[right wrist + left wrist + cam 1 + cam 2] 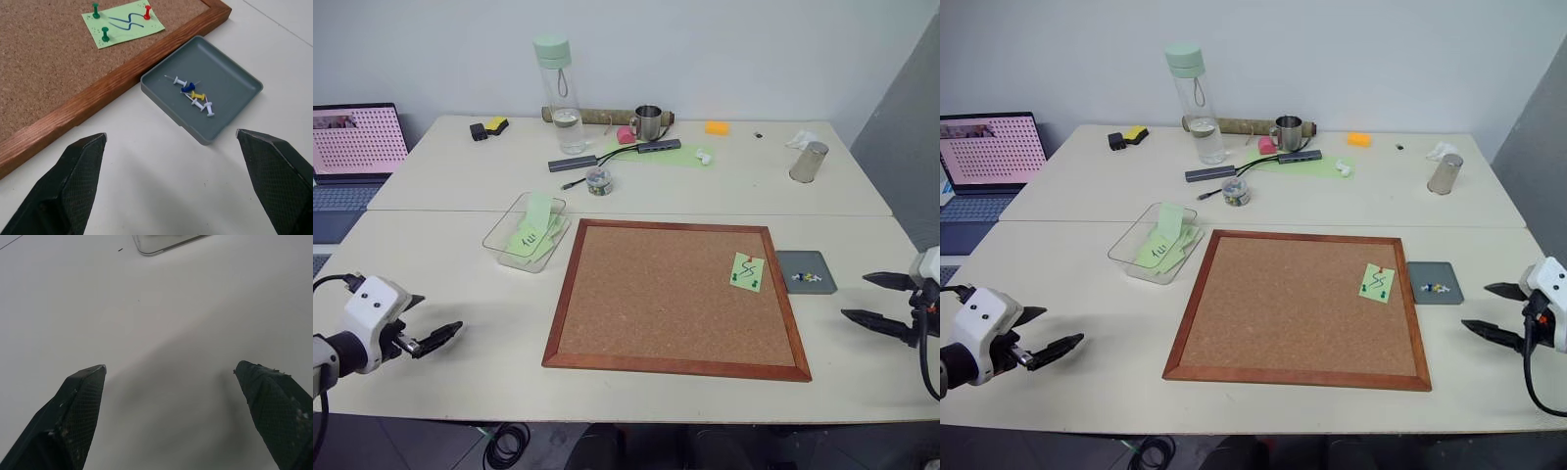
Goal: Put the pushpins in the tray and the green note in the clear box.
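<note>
Right wrist view shows the green note lying flat on the cork board, near the board's corner closest to the tray. Three pushpins stand in the note: two green-headed and one red-headed. The blue squiggle runs between them.

The tray sits on the bench just beside the board's wooden frame, touching it. Several loose pins lie in a small cluster at its centre: white, blue and yellow heads are distinguishable.

In the left eye view, the note occupies the right-hand part of the board, with the tray directly to its right. The clear box rests off the board's far left corner, near the frame. It holds other green notes, one leaning upright against its wall.

The right gripper hovers above the bench to the right of the tray, well apart from it, fingers spread wide and holding nothing. The left gripper hovers above the bench to the left of the board, near the front edge, fingers likewise spread wide and empty. A corner of the clear box appears ahead of the left gripper in the left wrist view.

Farther back on the bench stand a water bottle, a metal mug, a clear cup and a laptop at the far left.
</note>
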You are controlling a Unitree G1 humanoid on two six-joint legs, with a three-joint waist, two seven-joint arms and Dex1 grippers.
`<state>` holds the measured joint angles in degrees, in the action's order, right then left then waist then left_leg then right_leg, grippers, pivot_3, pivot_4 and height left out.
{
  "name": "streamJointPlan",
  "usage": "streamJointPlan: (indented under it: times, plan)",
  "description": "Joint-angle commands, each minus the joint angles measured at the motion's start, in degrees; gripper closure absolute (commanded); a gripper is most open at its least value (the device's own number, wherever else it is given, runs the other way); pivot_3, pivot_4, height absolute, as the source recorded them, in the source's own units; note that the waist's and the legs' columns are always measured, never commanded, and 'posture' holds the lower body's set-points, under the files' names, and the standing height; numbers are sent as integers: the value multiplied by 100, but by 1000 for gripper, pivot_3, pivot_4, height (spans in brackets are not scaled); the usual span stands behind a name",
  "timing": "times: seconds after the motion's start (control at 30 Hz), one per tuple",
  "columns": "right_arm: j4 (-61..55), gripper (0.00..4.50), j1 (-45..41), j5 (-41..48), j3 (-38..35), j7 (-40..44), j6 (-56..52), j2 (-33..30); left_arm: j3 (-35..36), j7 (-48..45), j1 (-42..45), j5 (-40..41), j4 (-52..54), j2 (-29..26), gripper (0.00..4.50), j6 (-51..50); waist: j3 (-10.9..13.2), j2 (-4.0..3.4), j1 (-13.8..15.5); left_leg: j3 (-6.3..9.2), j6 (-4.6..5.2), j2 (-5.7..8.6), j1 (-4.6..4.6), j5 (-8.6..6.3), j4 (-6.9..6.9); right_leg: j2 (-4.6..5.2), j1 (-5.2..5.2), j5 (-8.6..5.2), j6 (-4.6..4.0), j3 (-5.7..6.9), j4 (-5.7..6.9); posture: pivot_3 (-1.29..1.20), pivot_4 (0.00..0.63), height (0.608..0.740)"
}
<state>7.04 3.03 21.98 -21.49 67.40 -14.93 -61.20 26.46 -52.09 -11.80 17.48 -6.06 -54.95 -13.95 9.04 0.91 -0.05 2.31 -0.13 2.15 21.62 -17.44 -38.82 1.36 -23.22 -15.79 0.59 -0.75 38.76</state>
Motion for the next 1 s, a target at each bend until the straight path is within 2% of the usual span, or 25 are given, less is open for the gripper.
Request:
streamJointPlan:
  times: [0.03,0.53,1.0]
  plan:
    - [-79,43,-54,19,-239,35,64,-107,221,-39,26,1,276,-136,11,-7,0,0,0,0,0,0,0,0,0,0,0,0,0,0,0,0,150,740]
    - [-66,43,-42,-33,-247,11,32,-94,272,31,202,115,365,-56,11,-531,0,0,0,1,0,0,0,0,0,0,0,0,0,1,0,0,150,740]
    - [-208,43,-119,152,-328,-34,-211,-2,169,-29,390,252,508,49,11,-523,0,0,0,1,0,0,0,0,0,0,0,0,0,1,1,0,150,740]
